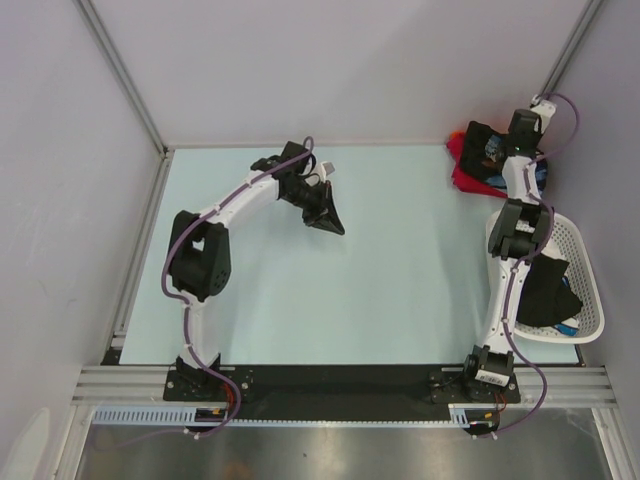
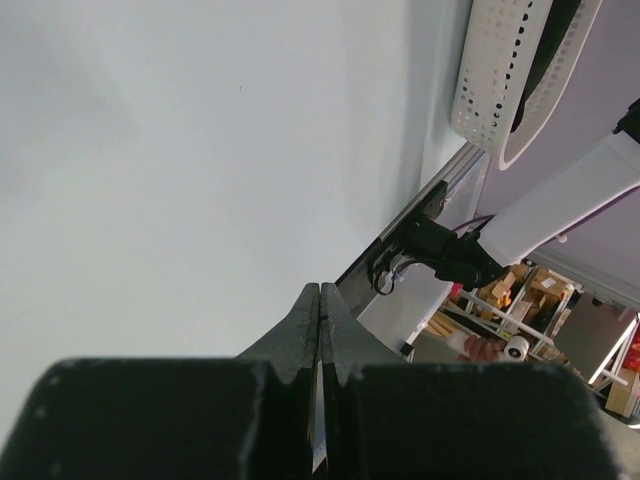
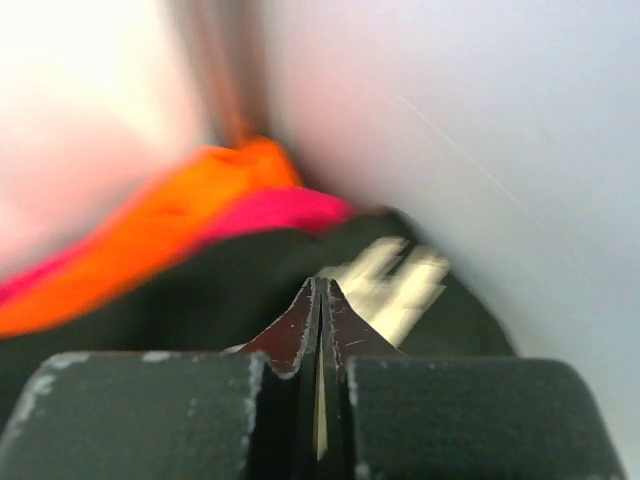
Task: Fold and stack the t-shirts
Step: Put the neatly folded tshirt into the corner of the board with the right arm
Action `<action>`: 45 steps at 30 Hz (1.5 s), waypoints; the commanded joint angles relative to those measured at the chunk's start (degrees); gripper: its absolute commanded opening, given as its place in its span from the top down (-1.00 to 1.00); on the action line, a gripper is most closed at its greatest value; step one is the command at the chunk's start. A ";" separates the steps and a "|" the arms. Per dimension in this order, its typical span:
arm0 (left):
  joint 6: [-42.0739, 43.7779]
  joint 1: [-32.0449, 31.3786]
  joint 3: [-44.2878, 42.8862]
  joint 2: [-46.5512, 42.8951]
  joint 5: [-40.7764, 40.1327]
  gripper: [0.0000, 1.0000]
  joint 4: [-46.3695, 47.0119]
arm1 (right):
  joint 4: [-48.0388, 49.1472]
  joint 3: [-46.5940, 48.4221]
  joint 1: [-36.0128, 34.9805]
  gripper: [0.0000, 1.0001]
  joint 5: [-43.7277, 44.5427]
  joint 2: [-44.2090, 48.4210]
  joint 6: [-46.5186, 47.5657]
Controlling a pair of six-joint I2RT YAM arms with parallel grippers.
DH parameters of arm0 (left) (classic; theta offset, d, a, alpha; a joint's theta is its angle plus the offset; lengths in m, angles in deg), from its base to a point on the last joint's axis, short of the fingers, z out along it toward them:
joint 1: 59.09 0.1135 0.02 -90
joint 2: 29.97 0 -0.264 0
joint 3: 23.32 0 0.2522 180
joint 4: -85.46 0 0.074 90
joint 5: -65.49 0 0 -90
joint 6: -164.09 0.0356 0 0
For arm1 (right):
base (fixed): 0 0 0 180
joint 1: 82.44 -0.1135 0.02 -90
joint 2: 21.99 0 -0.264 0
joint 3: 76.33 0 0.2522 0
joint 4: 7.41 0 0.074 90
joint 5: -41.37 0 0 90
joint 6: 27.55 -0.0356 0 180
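Fingers (image 2: 298,325) of left gripper (image 1: 333,226) clenched tip to tip, nothing between. Hanging over bare pale-blue table (image 1: 400,290) near centre, slightly toward 11 o'clock in top view. No cloth near it.

Right gripper (image 3: 320,287) also pinched closed, no cloth visible between tips. Pointed at t-shirt pile; contact with pile impossible to tell, wrist view blurred.

T-shirts stacked at 1 o'clock corner of table, against back wall, folded. Black t-shirt (image 3: 200,290) with pale print nearest the tips. Crimson t-shirt (image 1: 465,180) sticking out at pile's 7 o'clock edge in top view. Orange t-shirt (image 3: 150,240) at 10 o'clock of the tips in wrist view, crimson strip between it and the black one.

White lattice basket (image 1: 592,300) at 3 to 4 o'clock edge of table. Black garment (image 1: 548,290) crumpled inside; type impossible to tell. Right arm crossing over basket's 9 o'clock rim. Same basket at 1 o'clock of left wrist view.
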 commanded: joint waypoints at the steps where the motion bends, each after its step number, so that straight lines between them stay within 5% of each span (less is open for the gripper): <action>1: 1.52 -1.07 -1.97 -0.90 1.08 0.94 0.86 | 4.28 2.47 -4.43 0.99 -7.09 7.19 -1.06; 12: 3.02 0.51 1.90 -4.77 0.02 0.94 0.69 | 1.67 3.27 -10.23 1.00 -12.89 -0.37 -3.69; 26: 2.14 0.77 1.46 -4.60 1.16 0.93 1.56 | -25.67 5.12 -11.47 1.00 -13.07 0.85 -9.94; 35: 2.32 0.77 1.99 -6.09 1.16 0.93 1.92 | -14.79 -1.04 -11.91 1.00 -12.72 15.69 -5.99; 45: 2.67 0.77 2.34 -7.23 0.81 0.93 2.18 | -14.69 -2.00 -10.24 1.00 -11.14 18.09 -4.23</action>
